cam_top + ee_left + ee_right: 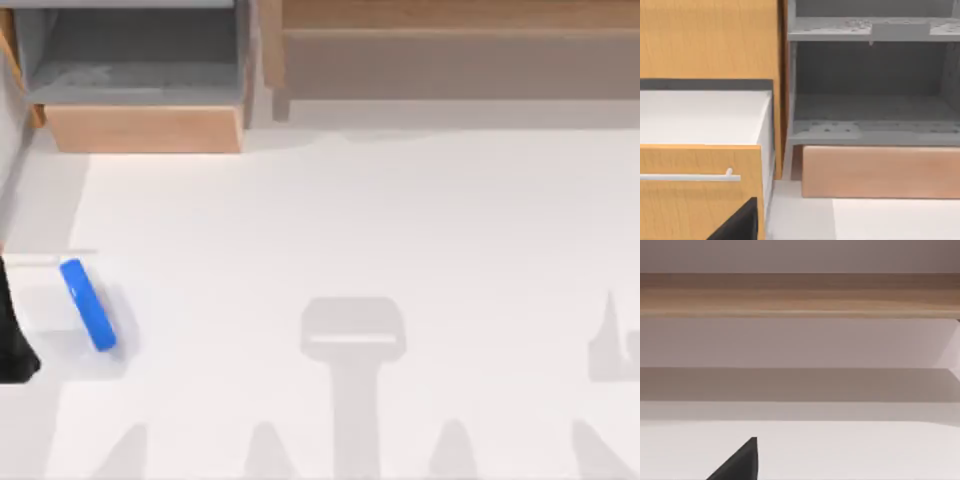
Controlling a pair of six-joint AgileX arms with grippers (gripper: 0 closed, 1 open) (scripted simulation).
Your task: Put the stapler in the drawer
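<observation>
Approach step: stapler lies untouched on the tabletop, drawer open; I cannot tell either jaws' state, so grasping comes next.

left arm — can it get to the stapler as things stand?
Probably yes. The stapler lies flat on the white table near its left edge, nothing on or against it, with open surface around. A dark part at that edge sits right beside it, likely the left arm.

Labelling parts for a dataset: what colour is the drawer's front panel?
Light tan wood, clearest on the drawer in the left wrist view.
</observation>
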